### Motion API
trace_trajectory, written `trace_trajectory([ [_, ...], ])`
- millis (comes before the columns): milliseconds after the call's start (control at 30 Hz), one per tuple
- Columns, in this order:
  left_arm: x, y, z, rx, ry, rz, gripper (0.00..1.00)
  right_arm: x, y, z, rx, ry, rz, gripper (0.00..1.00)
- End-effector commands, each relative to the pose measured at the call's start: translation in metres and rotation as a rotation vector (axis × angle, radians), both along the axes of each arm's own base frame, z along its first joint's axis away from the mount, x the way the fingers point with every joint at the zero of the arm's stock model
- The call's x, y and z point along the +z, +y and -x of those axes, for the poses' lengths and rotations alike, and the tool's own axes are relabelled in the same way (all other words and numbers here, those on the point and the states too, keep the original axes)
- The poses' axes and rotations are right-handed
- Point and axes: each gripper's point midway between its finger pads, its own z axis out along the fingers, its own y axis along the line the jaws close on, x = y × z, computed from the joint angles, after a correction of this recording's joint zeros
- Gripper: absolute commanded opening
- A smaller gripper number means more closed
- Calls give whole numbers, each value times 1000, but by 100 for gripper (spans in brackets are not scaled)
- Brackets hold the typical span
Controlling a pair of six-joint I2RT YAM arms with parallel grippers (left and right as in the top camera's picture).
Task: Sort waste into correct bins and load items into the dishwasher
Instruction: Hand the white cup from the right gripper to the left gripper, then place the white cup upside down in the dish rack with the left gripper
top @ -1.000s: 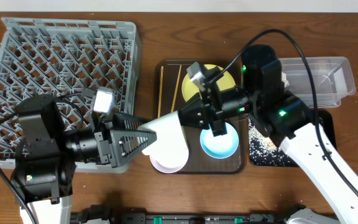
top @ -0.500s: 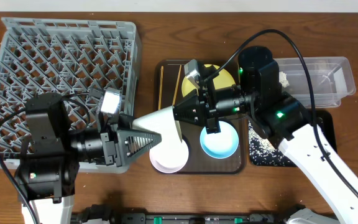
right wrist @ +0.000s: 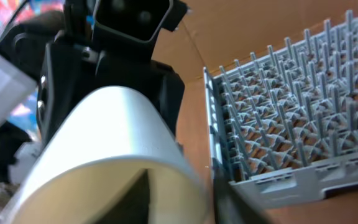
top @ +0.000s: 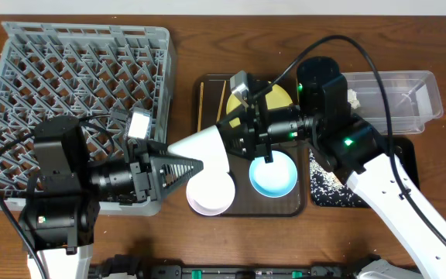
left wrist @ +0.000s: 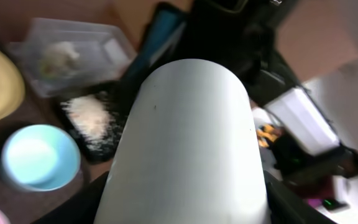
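A white cup point(top: 201, 147) hangs sideways above the dark tray point(top: 207, 87), held between both arms. My left gripper point(top: 186, 167) grips its closed end; in the left wrist view the cup point(left wrist: 191, 137) fills the middle of the frame. My right gripper point(top: 235, 138) is on the open rim. In the right wrist view one finger is inside the cup point(right wrist: 110, 124) and one outside point(right wrist: 185, 199). The grey dish rack point(top: 76, 77) lies at the left.
On the tray are a pink bowl point(top: 211, 200), a blue bowl point(top: 273, 177), a yellow plate point(top: 281, 97) and chopsticks point(top: 201, 116). A clear container point(top: 393, 93) and a black tray with white crumbs point(top: 327, 182) are at the right.
The cup has barely moved. My left gripper has come in around its closed end while my right gripper stays on the rim.
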Motion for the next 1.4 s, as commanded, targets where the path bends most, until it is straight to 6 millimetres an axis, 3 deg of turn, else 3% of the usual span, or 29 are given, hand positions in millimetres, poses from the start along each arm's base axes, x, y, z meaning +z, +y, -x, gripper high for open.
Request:
trace_trajectory([
  [0, -10, 9, -17, 127, -2, -100, 57, 2, -6, -10, -37, -20, -2, 46],
  [233, -83, 70, -45, 527, 200, -475, 56, 5, -58, -56, -219, 67, 2, 57],
  [467, -129, 163, -33, 892, 341, -928, 57, -29, -83, -63, -313, 162, 118, 59],
  [567, -135, 190, -22, 981, 375, -1069, 57, -47, -86, -66, -369, 177, 198, 59],
  [667, -138, 194, -22, 1009, 409, -1076, 57, -57, -84, -66, -395, 175, 246, 60],
  [767, -145, 199, -20, 1011, 451, -1113, 57, -58, -79, -64, -388, 169, 254, 61],
  [967, -150, 231, -17, 1226, 564, -1193, 58, -61, -76, -60, -373, 157, 269, 61],
  [1367, -145, 284, -25, 1554, 659, -1118, 58, -68, -79, -54, -364, 182, 295, 62],
])
